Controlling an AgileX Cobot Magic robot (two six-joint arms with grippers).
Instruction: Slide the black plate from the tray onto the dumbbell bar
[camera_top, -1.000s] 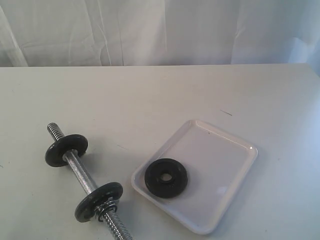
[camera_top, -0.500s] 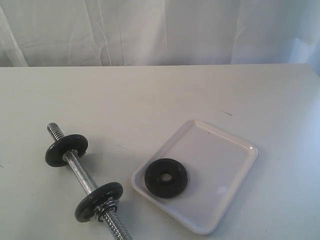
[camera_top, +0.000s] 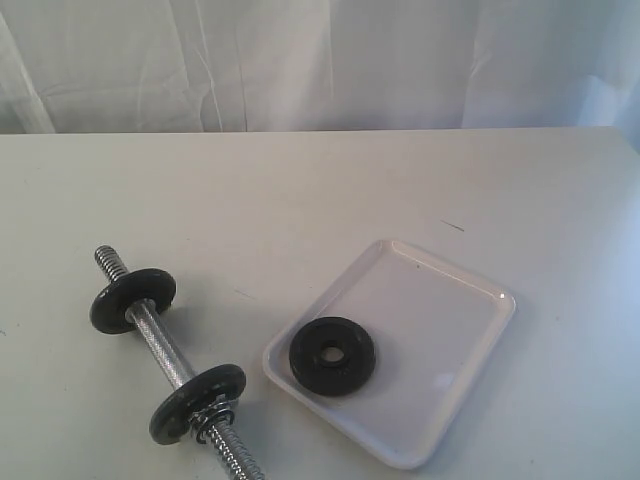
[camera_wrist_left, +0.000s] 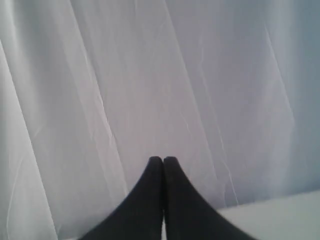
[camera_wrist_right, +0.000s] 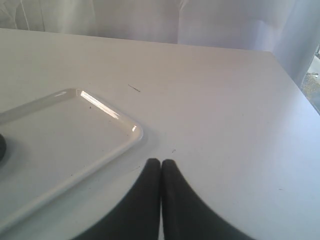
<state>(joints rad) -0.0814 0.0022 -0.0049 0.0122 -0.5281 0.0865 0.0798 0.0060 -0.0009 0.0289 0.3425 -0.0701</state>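
Plate (camera_top: 333, 356) lies flat in the tray (camera_top: 470, 300), in the corner nearest the bar (camera_top: 160, 345), with nothing touching it. The bar rests on the counter (camera_top: 300, 190) just to the tray's left and carries two discs (camera_top: 132, 300), with a collar (camera_top: 212, 412) against the nearer one.

I judge the task has not really begun, and the step in hand is the reach for the plate. My right pincer (camera_wrist_right: 160, 162) is closed, tips pressed together and empty, hanging over bare counter just off a tray corner. The dark sliver at the edge of its view is probably the plate, though too little shows to be sure. My left pincer (camera_wrist_left: 163, 160) is likewise closed and empty, facing the curtain (camera_wrist_left: 100, 75), away from the work.

Next I should open the right pincer and cross the tray. The plate lies flat, so one finger through the centre hole looks the best grip. The hole then has to line up with a threaded end, and the left pincer may need to steady the bar against rolling.
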